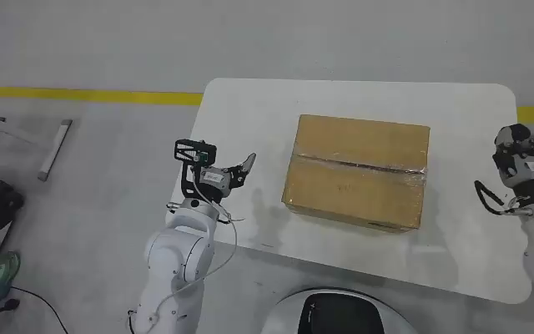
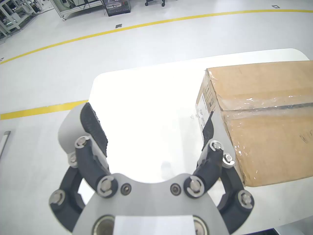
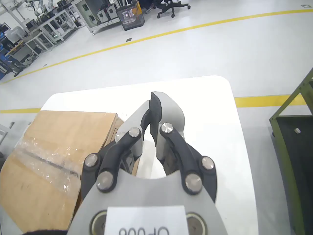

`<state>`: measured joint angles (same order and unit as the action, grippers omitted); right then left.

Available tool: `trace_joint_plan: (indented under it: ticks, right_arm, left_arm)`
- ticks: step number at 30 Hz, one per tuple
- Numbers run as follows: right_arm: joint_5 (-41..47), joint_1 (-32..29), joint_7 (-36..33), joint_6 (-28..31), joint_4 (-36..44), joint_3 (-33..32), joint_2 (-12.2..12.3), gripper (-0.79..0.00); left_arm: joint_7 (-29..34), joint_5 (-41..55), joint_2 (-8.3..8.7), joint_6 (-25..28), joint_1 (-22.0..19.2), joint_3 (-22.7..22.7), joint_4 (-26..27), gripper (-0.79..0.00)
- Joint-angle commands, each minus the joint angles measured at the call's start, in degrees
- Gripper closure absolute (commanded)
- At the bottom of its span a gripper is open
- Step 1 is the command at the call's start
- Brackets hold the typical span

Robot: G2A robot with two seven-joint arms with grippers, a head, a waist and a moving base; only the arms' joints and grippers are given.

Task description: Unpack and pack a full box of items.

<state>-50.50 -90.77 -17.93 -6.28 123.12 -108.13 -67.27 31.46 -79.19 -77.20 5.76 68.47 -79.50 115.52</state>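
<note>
On the white table [image 1: 250, 108], mid-surface and a bit toward the robot's right, sits the cardboard box [image 1: 357, 171]. It lies flat with its flaps down, and clear tape [image 1: 359, 161] runs along the top centre seam, so it is still sealed and unpacking is not yet begun.

Handling, as a guess:
- The cardboard walls are stiff, but the top will give near the seam.
- If the box is full as the task says, it is probably heavy and should not be lifted by a flap.
- The tape is glossy and wrinkled, so likely slippery for the pads.
- The box is too wide for one gripper to span. Better holds are the tape end at a short face, or a flap edge once the seam is freed. The other arm can brace the opposite end so the box doesn't slide.

The left gripper [image 2: 149, 113] has its jaws wide apart and holds nothing. It is beside the box's left short face and, in the top view, clear of it. That face carries a white label [image 2: 204, 106].

The right gripper [image 3: 151, 108] has its jaws together and holds nothing. It is off the box's right end, near the table edge.

Around the table:
- A green frame [image 3: 277, 138] stands on the floor close to the table's right side and could crowd that arm's swing.
- A metal bar [image 1: 54, 149] lies on the floor, well apart.
- A yellow line [image 1: 100, 95] runs across the floor.
- Nothing lies between either gripper and the box.
</note>
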Motion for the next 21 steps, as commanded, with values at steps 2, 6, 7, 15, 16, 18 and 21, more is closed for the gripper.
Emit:
trace_joint_plan:
  ticks: [2,6,7,15,16,18,21]
  right_arm:
    - [-1.59,-0.46,1.41,0.56,-0.65,0.99,-0.08,0.000]
    - [-2.58,-0.48,2.29,1.53,-1.47,1.72,-0.14,0.000]
    - [-2.89,-0.48,2.49,1.77,-1.80,1.87,-0.14,0.000]
    - [-3.36,-0.68,2.96,2.25,-4.34,0.76,-0.21,0.000]
    - [-3.33,-0.59,2.99,2.54,-4.72,0.56,-0.19,0.000]
    - [-3.61,-0.41,3.20,2.95,-5.65,0.57,-0.19,0.000]
    - [-4.87,0.36,3.54,3.46,-7.13,2.37,-0.24,0.000]
  left_arm:
    - [0.00,0.00,0.00,0.00,0.00,0.00,0.00,-0.785]
    - [0.00,0.00,0.00,0.00,0.00,0.00,0.00,-0.785]
    - [0.00,0.00,0.00,0.00,0.00,0.00,0.00,-0.785]
    - [0.00,0.00,0.00,0.00,0.00,0.00,0.00,-0.785]
    - [0.00,0.00,0.00,0.00,0.00,0.00,0.00,-0.785]
    - [0.00,0.00,0.00,0.00,0.00,0.00,0.00,-0.785]
    - [0.00,0.00,0.00,0.00,0.00,0.00,0.00,-0.785]
